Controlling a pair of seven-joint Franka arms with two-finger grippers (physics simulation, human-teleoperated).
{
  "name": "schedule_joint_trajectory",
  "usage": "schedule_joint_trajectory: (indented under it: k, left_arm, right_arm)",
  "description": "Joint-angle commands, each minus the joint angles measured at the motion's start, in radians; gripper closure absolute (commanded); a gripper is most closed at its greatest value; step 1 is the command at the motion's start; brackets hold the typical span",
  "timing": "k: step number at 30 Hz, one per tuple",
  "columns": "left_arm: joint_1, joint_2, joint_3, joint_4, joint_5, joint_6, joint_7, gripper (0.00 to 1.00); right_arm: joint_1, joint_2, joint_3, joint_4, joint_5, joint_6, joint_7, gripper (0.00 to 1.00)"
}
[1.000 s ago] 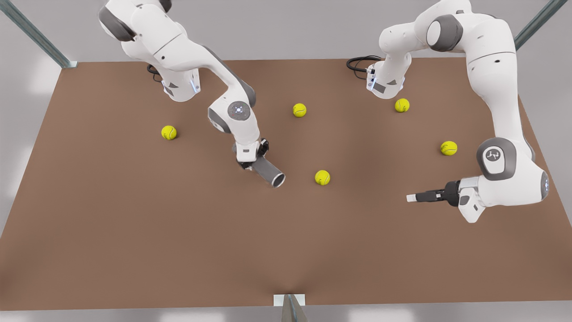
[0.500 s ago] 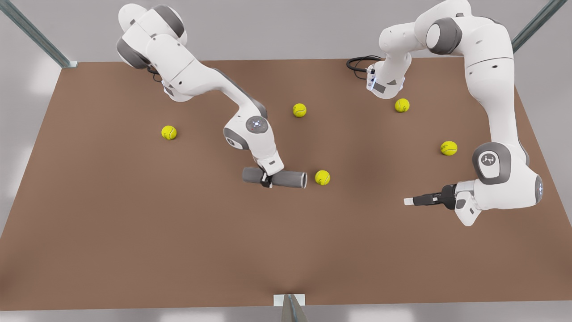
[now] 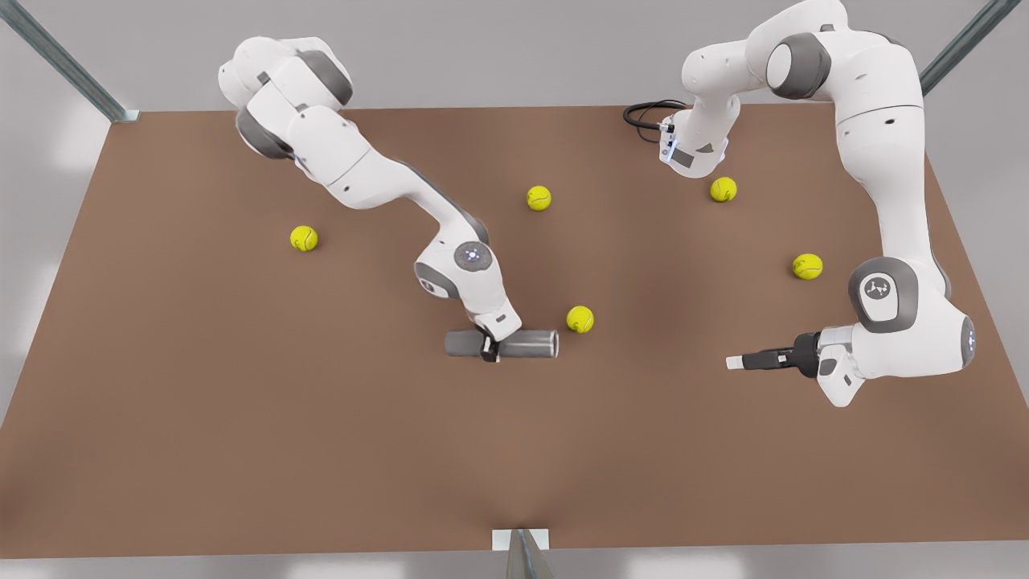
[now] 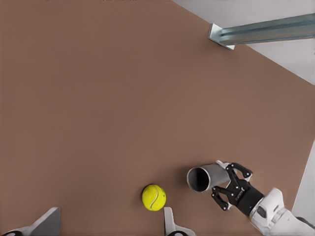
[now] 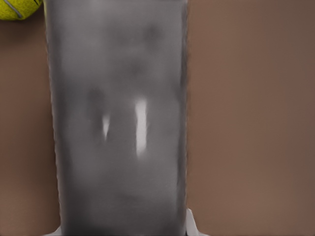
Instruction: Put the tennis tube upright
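Note:
The tennis tube (image 3: 526, 344) is a grey cylinder lying level near the table's middle, its silvery rim toward the front view's right. My right gripper (image 3: 489, 347) is shut on it around mid-length. The right wrist view has the tube's wall (image 5: 118, 123) close up. From the left wrist view the tube's open mouth (image 4: 201, 178) faces the camera, with the right gripper (image 4: 231, 186) clamped around it. My left gripper (image 3: 733, 363) waits far to the front view's right, pointing toward the tube, fingers open (image 4: 108, 219).
Several yellow-green tennis balls lie on the brown table (image 3: 241, 418). The nearest ball (image 3: 580, 319) sits just beyond the tube's rim end, also seen as a ball (image 4: 154, 197) and a ball (image 5: 15, 9). Others: (image 3: 304, 238), (image 3: 807, 266). Metal frame posts stand at the corners.
My right arm carried the tube toward the table's front and the front view's right, turning it from slanted toward the camera to level across. The left gripper shifted only slightly.

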Motion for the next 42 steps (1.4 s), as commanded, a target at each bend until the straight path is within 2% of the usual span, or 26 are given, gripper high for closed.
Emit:
schedule_joint_trajectory:
  k: [1, 3, 4, 12, 16, 18, 20, 22, 24, 26, 27, 28, 29, 30, 33, 36, 39, 42]
  left_arm:
    - [0.000, 0.000, 0.000, 0.000, 0.000, 0.000, 0.000, 0.01]
    - [0.000, 0.000, 0.000, -0.002, 0.000, 0.000, 0.003, 0.01]
    - [0.002, 0.000, 0.000, -0.002, 0.000, 0.000, 0.006, 0.01]
    - [0.003, 0.000, 0.000, -0.002, 0.000, 0.000, 0.012, 0.01]
    - [-0.003, -0.003, -0.002, 0.000, -0.003, 0.000, 0.009, 0.01]
    - [-0.002, -0.006, -0.014, 0.000, -0.015, -0.002, 0.008, 0.01]
    - [0.003, -0.012, -0.015, 0.000, -0.025, -0.011, 0.009, 0.01]
    - [0.009, -0.028, -0.132, 0.000, -0.048, -0.057, -0.006, 0.01]
    - [0.000, -0.005, -0.163, -0.006, -0.147, -0.055, 0.011, 0.01]
    - [-0.123, 0.024, -0.164, -0.014, -0.149, 0.060, 0.009, 0.01]
    - [-0.167, 0.060, -0.164, -0.014, -0.160, 0.143, -0.006, 0.01]
    - [-0.206, 0.073, -0.164, -0.011, -0.164, 0.207, -0.023, 0.01]
    - [-0.224, 0.093, -0.164, -0.005, -0.167, 0.256, -0.037, 0.01]
    - [-0.244, 0.123, -0.164, 0.002, -0.167, 0.284, -0.037, 0.01]
    - [-0.275, 0.146, -0.166, 0.002, -0.181, 0.324, -0.044, 0.01]
    - [-0.272, 0.161, -0.166, 0.000, -0.314, 0.322, -0.043, 0.01]
    - [-0.268, 0.225, -0.166, 0.015, -0.319, 0.324, 0.028, 0.01]
    - [-0.259, 0.221, -0.166, -0.005, -0.316, 0.310, 0.074, 0.01]
  right_arm:
    - [0.002, 0.004, 0.000, 0.003, -0.003, 0.000, 0.002, 0.27]
    - [0.003, 0.010, 0.000, 0.011, -0.008, -0.002, 0.001, 0.27]
    - [0.003, 0.010, 0.000, 0.011, -0.008, -0.002, 0.004, 0.00]
    - [0.006, -0.012, 0.011, 0.011, -0.003, -0.019, 0.007, 0.00]
    - [0.002, -0.094, 0.053, -0.018, 0.018, -0.086, 0.019, 0.00]
    - [-0.008, -0.177, 0.089, -0.023, 0.100, -0.186, 0.021, 0.00]
    - [-0.098, -0.294, 0.132, -0.020, 0.260, -0.322, 0.024, 0.00]
    - [-0.276, -0.469, 0.130, -0.049, 0.423, -0.430, 0.076, 0.00]
    - [-0.373, -0.579, 0.126, -0.037, 0.411, -0.592, 0.245, 0.00]
    - [-0.586, -0.657, 0.124, -0.020, 0.419, -0.695, 0.269, 0.00]
    - [-0.601, -0.688, 0.036, 0.006, 0.426, -0.756, 0.259, 0.00]
    - [-0.460, -0.699, -0.192, 0.101, 0.488, -0.904, 0.251, 0.00]
    - [-0.384, -0.720, -0.362, 0.123, 0.518, -0.942, 0.128, 0.00]
    - [-0.353, -0.754, -0.424, 0.109, 0.520, -0.959, 0.113, 0.00]
    - [-0.342, -0.746, -0.413, 0.109, 0.518, -0.944, 0.114, 0.00]
    - [-0.350, -0.748, -0.397, 0.109, 0.518, -0.945, 0.125, 0.00]
    - [-0.362, -0.751, -0.399, 0.112, 0.518, -0.945, 0.131, 0.00]
    - [-0.348, -0.749, -0.397, 0.112, 0.520, -0.931, 0.182, 0.00]
